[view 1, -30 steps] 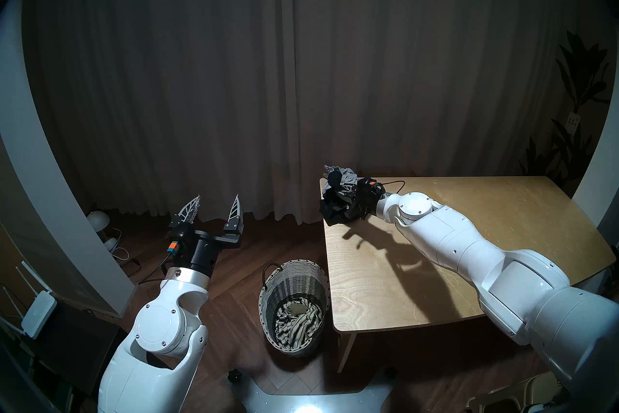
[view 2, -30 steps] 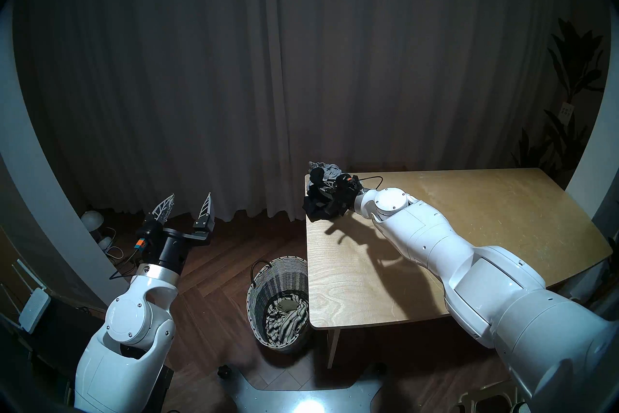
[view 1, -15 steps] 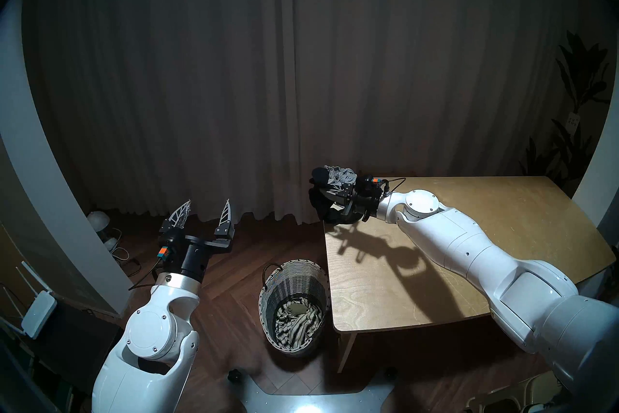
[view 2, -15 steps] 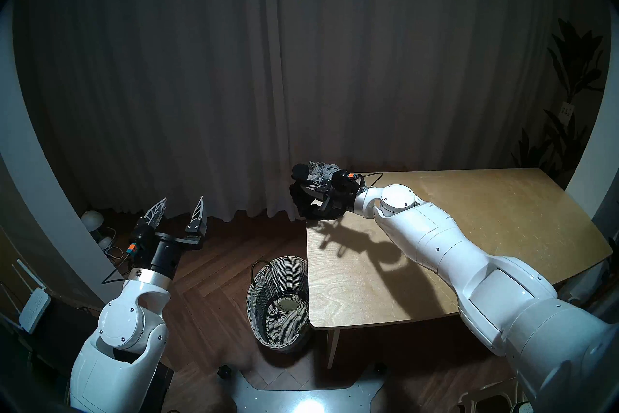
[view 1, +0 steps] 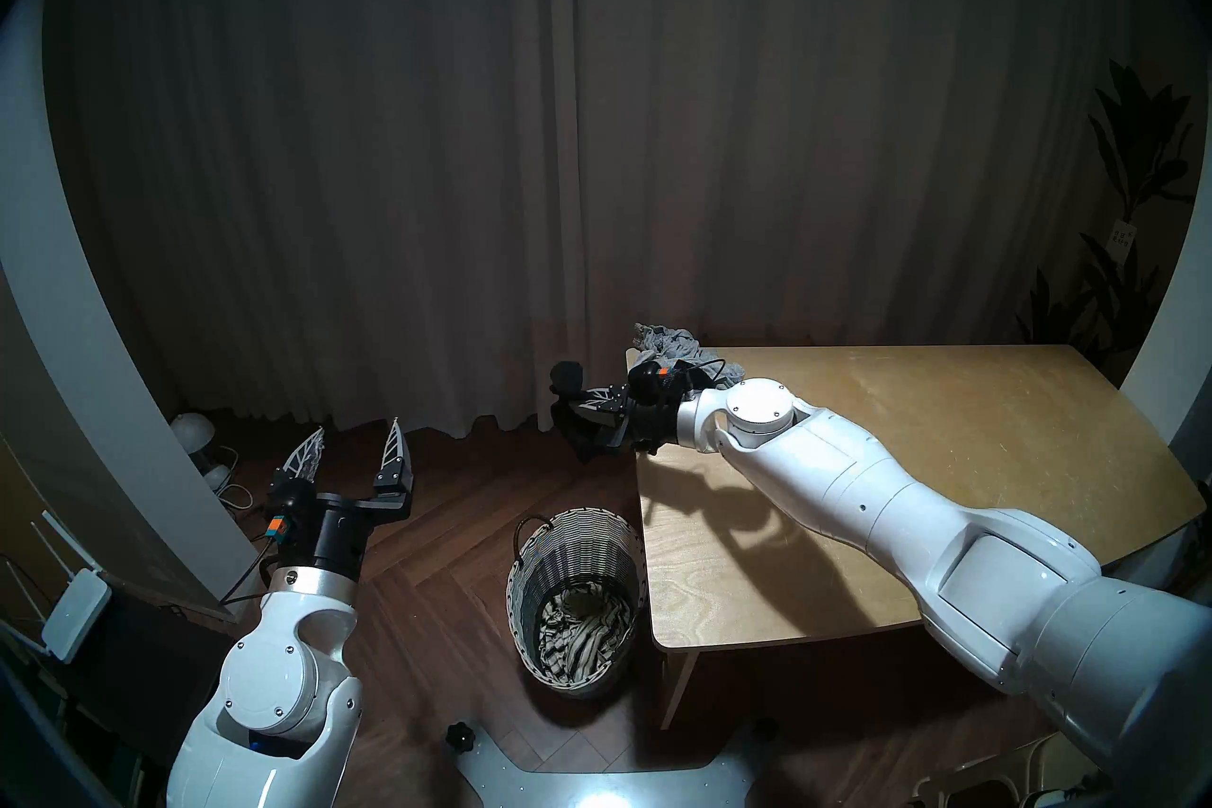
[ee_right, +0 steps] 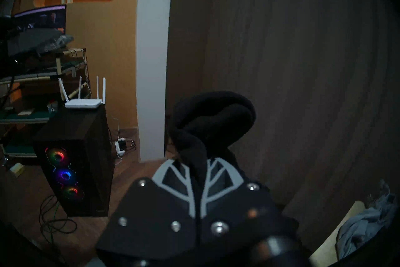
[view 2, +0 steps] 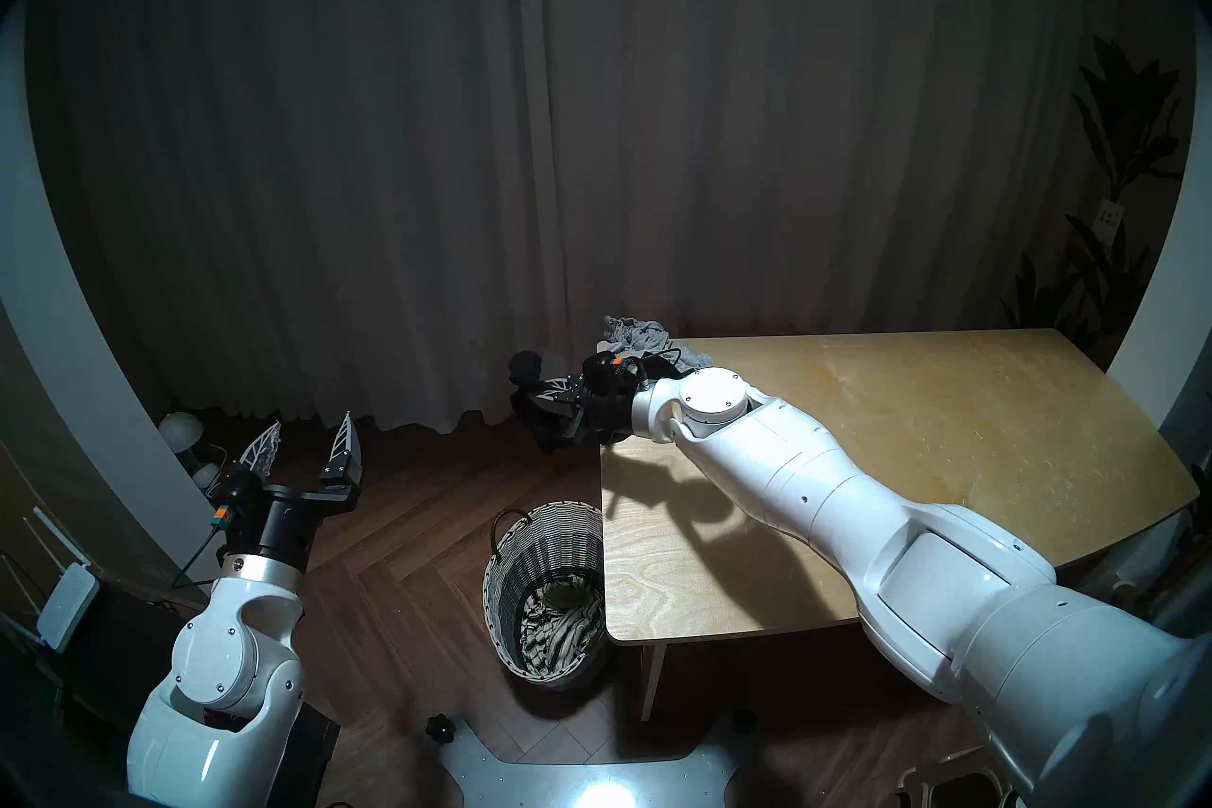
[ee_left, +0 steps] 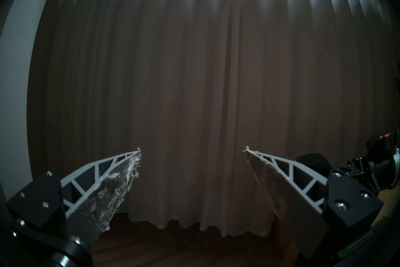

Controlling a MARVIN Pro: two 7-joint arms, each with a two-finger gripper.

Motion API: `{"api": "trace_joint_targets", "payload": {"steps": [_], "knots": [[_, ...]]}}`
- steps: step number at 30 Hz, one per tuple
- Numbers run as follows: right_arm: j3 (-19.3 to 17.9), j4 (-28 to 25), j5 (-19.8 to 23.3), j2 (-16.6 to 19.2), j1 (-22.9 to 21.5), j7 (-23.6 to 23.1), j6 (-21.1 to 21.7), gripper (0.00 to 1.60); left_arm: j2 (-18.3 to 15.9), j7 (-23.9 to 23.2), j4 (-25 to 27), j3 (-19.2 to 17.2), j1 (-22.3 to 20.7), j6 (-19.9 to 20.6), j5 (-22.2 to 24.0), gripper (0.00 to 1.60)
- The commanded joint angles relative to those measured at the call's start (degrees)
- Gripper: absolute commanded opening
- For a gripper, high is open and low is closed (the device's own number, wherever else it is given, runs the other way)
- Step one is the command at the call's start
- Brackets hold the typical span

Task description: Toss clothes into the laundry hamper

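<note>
The right gripper (view 1: 580, 401) is clamped on the soft black garment (view 1: 569, 416), held past the wooden table (view 1: 918, 459) edge. The left gripper (view 1: 357, 446) stands spread and empty (lattice-ribbed fingers). The woven wicker hamper (view 1: 577, 551) contains the striped garment (view 1: 580, 636); the crumpled grey garment (view 1: 669, 344) lies on the table's far corner.

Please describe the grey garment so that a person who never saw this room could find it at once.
Look at the wooden table, then at its far corner nearest the curtain. The grey garment lies crumpled there. Unlike the black garment gripped in the right pincer beyond the table's edge, it is pale and unheld.
</note>
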State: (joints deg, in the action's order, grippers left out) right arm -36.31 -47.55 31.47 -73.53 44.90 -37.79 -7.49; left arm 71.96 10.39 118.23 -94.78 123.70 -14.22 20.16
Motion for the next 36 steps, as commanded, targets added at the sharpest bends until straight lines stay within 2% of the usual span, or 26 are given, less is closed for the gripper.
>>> {"api": "trace_joint_targets", "payload": {"steps": [1,2,4,17,29,36], "knots": [[2.5,3.1,-1.2,-6.7,-3.8,6.7,2.6,0.0,0.3,0.2,1.5,-1.4,2.1,-1.7,0.3,1.6],[3.1,1.9,-0.7,-6.1,-3.8,6.8,2.7,0.0,0.2,0.2,1.5,-1.5,2.1,-1.8,0.4,1.6],[1.7,3.2,-0.7,-8.3,-4.1,6.3,2.2,0.0,0.1,0.2,1.5,-1.7,1.9,-1.8,0.6,1.6],[0.6,-1.0,1.4,-9.0,-4.1,4.5,1.9,0.0,-0.7,-0.7,1.4,-3.0,1.7,-3.3,1.3,1.6],[-2.7,-5.5,3.7,-7.6,-4.8,4.2,2.1,0.0,-0.9,-1.7,1.8,-4.0,2.4,-4.5,1.7,1.6],[-4.0,-6.6,4.1,-8.1,-5.5,5.3,2.6,0.0,-1.3,-2.7,2.0,-4.4,2.4,-4.6,2.1,1.6]]}}
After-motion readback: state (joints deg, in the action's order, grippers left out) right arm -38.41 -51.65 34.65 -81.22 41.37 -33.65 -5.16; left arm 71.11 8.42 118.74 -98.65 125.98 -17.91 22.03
